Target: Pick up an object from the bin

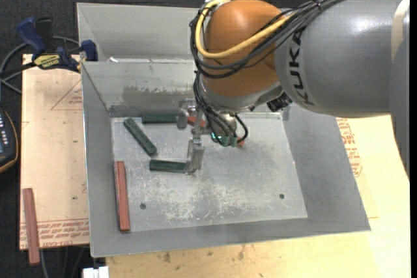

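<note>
A short dark green bar [166, 166], straight and flat, lies on the grey floor of the bin [260, 202] a little left of its middle, running almost left to right, its right end at the tip of the tool [193, 167]

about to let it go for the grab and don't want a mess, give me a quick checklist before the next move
1. Gripper at a target: ok, it is low at the right end of the dark green flat bar in mid-bin.
2. Bar actually gripped: cannot tell.
3. Neighbours apart from target: ok, the slanted dark green bar and the long red-brown bar lie apart from it.
4. Gripper away from the grey metal bin walls: ok.
</note>
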`<action>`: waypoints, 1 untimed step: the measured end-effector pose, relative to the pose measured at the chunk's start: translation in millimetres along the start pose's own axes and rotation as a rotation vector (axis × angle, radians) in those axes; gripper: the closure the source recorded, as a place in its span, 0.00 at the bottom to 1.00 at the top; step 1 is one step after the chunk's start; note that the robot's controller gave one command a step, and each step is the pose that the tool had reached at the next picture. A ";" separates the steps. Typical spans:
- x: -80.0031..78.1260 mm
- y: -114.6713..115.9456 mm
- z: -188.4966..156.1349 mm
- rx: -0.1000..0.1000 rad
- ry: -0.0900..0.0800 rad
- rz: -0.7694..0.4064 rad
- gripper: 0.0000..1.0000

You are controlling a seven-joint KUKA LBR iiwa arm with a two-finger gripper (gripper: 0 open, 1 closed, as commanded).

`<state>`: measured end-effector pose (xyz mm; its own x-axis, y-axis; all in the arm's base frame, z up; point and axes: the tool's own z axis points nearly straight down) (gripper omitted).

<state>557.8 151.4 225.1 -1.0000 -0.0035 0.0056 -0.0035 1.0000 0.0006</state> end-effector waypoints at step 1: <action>-49.0 11.5 159.5 0.001 -0.002 -0.094 0.00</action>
<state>605.9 163.2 65.3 -0.9953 -0.0969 0.0039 -0.0969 0.9953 0.0003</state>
